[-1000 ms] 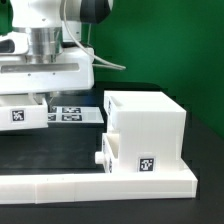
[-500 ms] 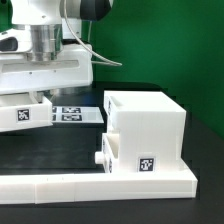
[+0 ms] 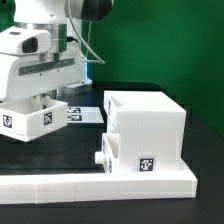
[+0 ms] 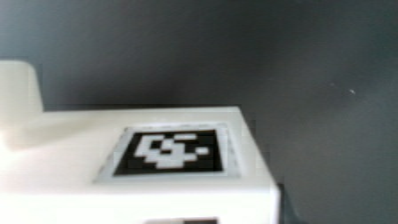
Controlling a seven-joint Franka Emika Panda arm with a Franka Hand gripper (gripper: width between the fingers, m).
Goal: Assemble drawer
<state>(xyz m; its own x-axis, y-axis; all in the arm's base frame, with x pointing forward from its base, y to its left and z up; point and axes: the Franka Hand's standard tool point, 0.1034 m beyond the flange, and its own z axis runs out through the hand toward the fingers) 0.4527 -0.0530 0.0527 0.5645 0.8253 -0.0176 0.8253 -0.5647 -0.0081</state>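
Seemingly I'm fetching the drawer (image 3: 28, 118); my fingers sit hidden inside it, grip unclear. Next, I'd judge: set it down about here, squared to the casing (image 3: 148, 128).

A black table (image 3: 60, 155) is seen. Along its near edge a low white wall (image 3: 100, 186) is laid. A white casing (image 3: 150, 125) is set on the table at the exterior view's right, just behind that wall. Farther back the marker board (image 3: 85, 115) is laid flat, partly hidden. At the exterior view's left a tagged drawer (image 3: 30, 120) is seen; whether it rests on the table cannot be told.
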